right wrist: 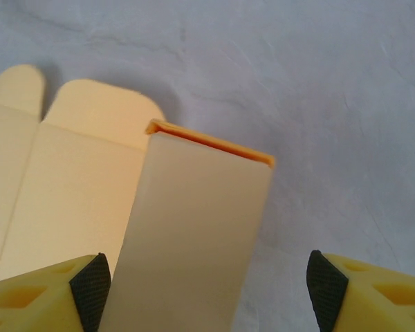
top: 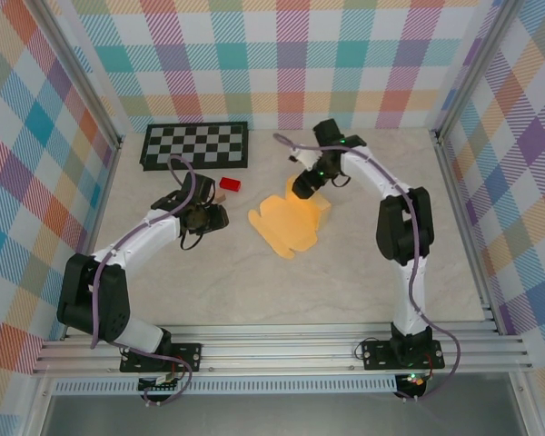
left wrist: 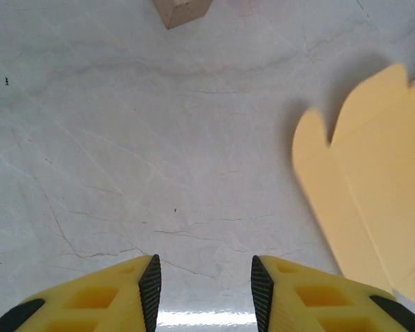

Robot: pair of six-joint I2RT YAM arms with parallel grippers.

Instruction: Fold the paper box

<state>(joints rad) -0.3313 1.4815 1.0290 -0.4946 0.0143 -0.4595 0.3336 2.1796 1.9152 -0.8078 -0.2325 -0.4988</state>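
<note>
Right claw (right wrist: 207, 287) spread over paper box (right wrist: 76, 187), arm extended.

Bright, even, diffuse light from overhead. Top view sharp, with soft, short shadows under the arms. Left wrist view: paper box (left wrist: 373, 187) outline blurred, a soft shadow beside it on the marble tabletop (left wrist: 159, 138), white glare strip at the bottom edge. Right wrist view: bluish cast, the box's near panel slightly out of focus.

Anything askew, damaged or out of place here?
Nothing damaged. The paper box lies diagonal on the table, one panel raised between the open fingers of the right gripper, as expected mid-fold. A red block sits loose near the checkerboard.
</note>
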